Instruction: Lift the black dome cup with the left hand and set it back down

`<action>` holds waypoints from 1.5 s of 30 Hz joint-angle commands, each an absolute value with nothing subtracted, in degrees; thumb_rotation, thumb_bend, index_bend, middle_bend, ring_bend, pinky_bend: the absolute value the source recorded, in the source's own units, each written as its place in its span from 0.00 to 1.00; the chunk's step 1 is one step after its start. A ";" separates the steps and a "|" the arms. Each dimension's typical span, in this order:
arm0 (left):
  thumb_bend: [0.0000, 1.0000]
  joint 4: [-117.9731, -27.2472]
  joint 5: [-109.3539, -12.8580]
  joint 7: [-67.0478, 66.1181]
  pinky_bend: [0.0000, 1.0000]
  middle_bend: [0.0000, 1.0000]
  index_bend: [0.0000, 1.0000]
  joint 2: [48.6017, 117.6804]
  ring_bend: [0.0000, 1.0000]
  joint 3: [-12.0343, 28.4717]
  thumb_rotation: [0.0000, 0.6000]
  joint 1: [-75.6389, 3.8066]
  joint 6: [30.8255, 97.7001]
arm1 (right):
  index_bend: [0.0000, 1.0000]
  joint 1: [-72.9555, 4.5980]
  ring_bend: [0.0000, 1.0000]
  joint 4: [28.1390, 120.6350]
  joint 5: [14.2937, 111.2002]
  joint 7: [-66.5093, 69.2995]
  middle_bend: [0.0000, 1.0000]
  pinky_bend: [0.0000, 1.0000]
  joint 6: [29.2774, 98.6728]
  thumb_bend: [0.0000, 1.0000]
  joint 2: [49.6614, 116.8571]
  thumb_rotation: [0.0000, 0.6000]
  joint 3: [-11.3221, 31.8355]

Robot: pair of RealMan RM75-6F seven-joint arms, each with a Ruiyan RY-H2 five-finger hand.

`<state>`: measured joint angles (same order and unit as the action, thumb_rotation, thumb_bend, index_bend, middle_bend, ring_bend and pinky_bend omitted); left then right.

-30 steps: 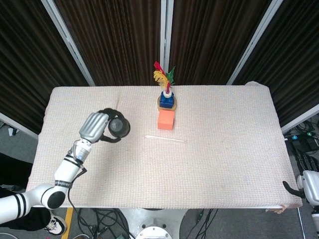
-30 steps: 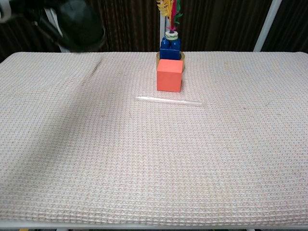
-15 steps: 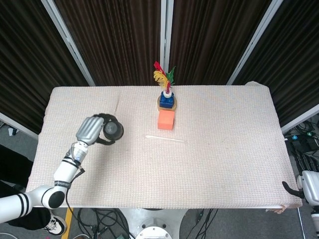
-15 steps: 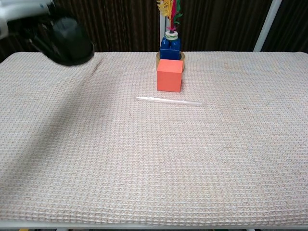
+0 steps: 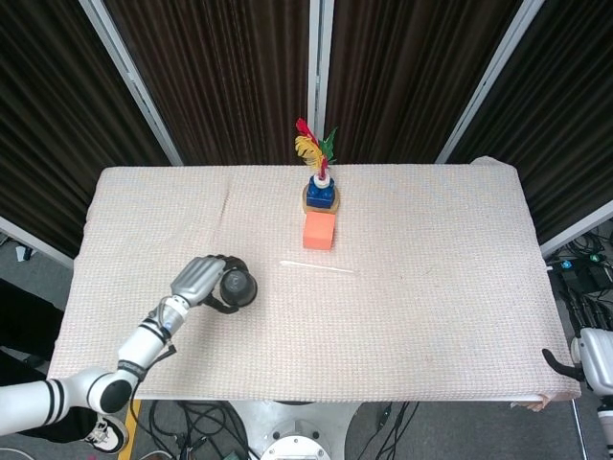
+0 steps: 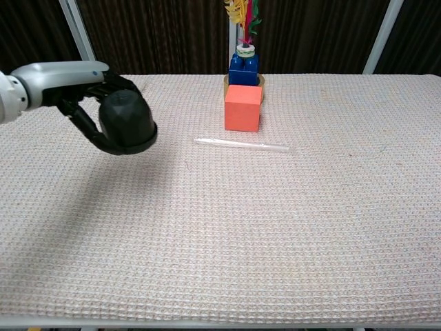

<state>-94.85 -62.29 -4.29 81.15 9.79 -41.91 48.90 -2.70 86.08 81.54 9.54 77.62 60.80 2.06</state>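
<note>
The black dome cup (image 5: pixel 236 287) (image 6: pixel 126 122) is gripped by my left hand (image 5: pixel 198 282) (image 6: pixel 81 79), whose dark fingers wrap around its side. In the chest view the cup hangs dome up, low over the woven tablecloth at the left, and whether its rim touches the cloth is unclear. The grey forearm reaches in from the lower left in the head view. My right hand (image 5: pixel 578 368) shows only as a sliver at the lower right corner of the head view, off the table; its fingers are not readable.
An orange cube (image 5: pixel 319 230) (image 6: pixel 242 107) stands mid-table, with a blue block holding coloured feathers (image 5: pixel 321 188) (image 6: pixel 244 65) just behind it. A thin clear straw (image 5: pixel 318 267) (image 6: pixel 241 145) lies in front of the cube. Dark curtains back the table.
My left hand has carried the cup down and toward the front of the table, a little to the right; in the chest view it dropped from the top left corner to near the cloth.
</note>
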 commanded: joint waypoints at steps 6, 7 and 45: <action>0.25 -92.08 -67.25 -8.57 0.29 0.52 0.48 88.06 0.29 11.90 1.00 -42.95 56.73 | 0.00 -2.75 0.00 86.24 81.51 9.54 0.00 0.00 77.60 0.16 60.80 1.00 2.09; 0.25 -91.21 -66.28 -8.74 0.29 0.52 0.48 87.14 0.29 12.34 1.00 -42.59 57.10 | 0.00 -2.72 0.00 86.16 81.43 9.67 0.00 0.00 77.60 0.16 60.78 1.00 2.11; 0.25 -95.48 -58.12 -8.43 0.29 0.53 0.48 82.64 0.29 13.03 1.00 -42.67 52.45 | 0.00 -2.92 0.00 86.90 81.61 8.46 0.00 0.00 77.36 0.16 60.94 1.00 2.01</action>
<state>-79.95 -52.06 -12.14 85.74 16.01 -45.38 52.12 -2.90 86.87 81.59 8.49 77.37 60.93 2.03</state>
